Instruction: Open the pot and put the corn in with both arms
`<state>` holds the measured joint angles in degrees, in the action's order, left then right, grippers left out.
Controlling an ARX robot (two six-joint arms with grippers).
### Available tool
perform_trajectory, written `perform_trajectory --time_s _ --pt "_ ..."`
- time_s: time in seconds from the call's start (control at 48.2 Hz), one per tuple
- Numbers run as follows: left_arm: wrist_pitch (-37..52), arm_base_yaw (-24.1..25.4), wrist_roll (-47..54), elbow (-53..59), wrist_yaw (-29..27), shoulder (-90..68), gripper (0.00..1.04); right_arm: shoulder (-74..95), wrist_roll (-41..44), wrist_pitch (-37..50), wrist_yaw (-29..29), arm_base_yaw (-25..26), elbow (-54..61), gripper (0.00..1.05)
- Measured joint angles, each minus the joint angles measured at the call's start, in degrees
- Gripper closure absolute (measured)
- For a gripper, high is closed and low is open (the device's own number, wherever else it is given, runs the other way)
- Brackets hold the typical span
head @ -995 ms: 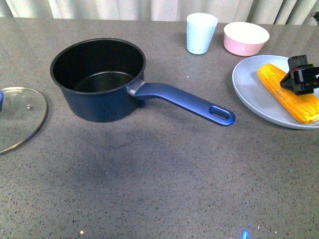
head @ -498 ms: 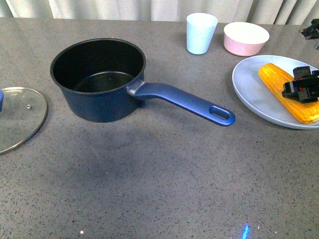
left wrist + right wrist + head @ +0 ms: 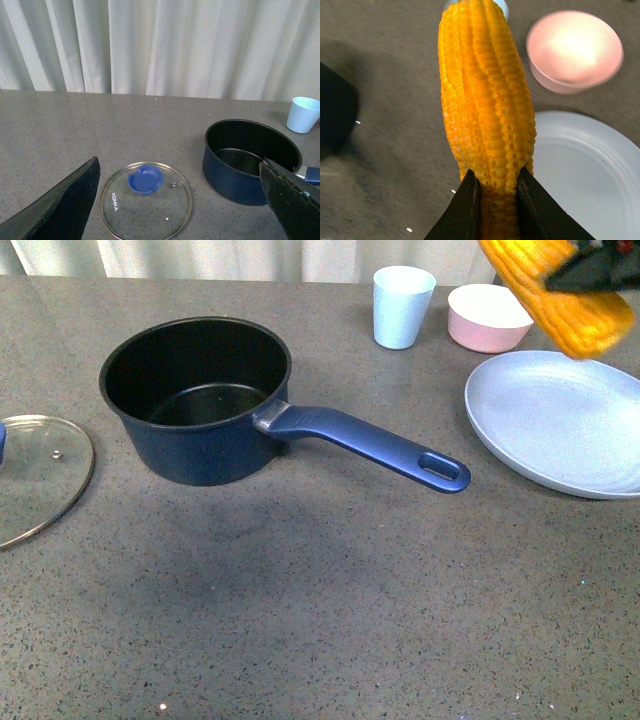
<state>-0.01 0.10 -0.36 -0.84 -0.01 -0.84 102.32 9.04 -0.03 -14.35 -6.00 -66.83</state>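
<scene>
Pot (image 3: pixel 200 455) sits left of centre on the grey table (image 3: pixel 330 600), mouth open, inside dark and bare, long handle pointing right and slightly near. Glass lid (image 3: pixel 40 475) lies flat on the table at the near left edge, well apart from the pot, so the opening step looks done.

Left claw (image 3: pixel 179 165): fingers spread wide, nothing between them, hanging above the lid.

Right claw (image 3: pixel 498 200): pinching the corn (image 3: pixel 550 290) from both sides, apparently around the middle (the front view cuts off most of the claw, so this is from the wrist view). Corn is in the air at the far right, over the far part of the pale blue plate (image 3: pixel 560 430), which lies bare. Pink bowl (image 3: pixel 488 318) and a pale cup (image 3: pixel 403 305) stand just beyond.

Step in hand: carrying corn to the pot. Next move calls for a sweep left, clear of cup and handle, stopping over the pot mouth, then tipping one end down before letting go, since the cob looks long for that opening
</scene>
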Motion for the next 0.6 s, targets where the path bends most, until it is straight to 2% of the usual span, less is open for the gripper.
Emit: perform_trajectory --time_s 0.145,0.311,0.477,0.601 --pt "0.0 0.0 0.0 0.0 0.0 0.0 0.09 2.51 -1.79 -2.73 -0.79 -9.84 -7.63 0.93" --pt "0.0 0.0 0.0 0.0 0.0 0.0 0.09 10.86 -2.01 -7.74 -0.66 -18.69 -19.28 0.94" --pt "0.0 0.0 0.0 0.0 0.0 0.0 0.09 19.06 -2.14 -11.15 0.0 -24.04 -27.91 0.95" --pt "0.0 0.0 0.0 0.0 0.0 0.0 0.09 23.06 -2.29 -12.76 0.66 -26.27 -32.65 0.95"
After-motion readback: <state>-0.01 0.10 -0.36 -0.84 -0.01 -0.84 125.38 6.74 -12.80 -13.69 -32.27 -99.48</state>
